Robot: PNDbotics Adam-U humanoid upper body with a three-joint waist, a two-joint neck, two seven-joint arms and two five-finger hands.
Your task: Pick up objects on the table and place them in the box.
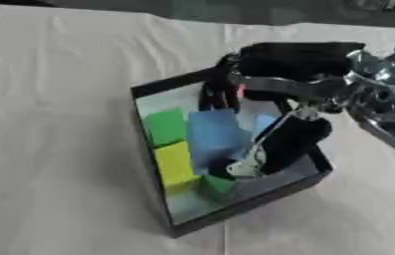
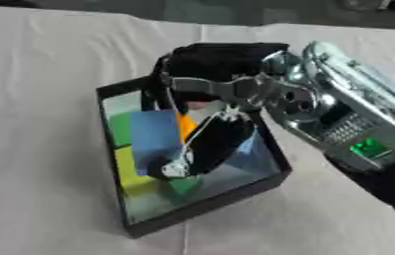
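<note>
The right hand pinches a blue block inside the black box, beside green and yellow blocks.

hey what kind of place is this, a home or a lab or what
Probably a lab or test bench: a table under a plain white cloth, a black box of coloured blocks, and the robot's right hand reaching in.

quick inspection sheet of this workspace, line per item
surface: table under a white cloth, creased
job's things: black box holding a green block, a yellow block and a smaller green piece; blue block held over the box
clutter: nothing seen on the cloth around the box
hands: right hand reaches into the box, fingers and thumb pinching the blue block; left hand's fingertips just in view at the left edge
cables: thin light line beside the right hand's thumb, unclear what it is
surroundings: dark strip beyond the table's far edge
</note>
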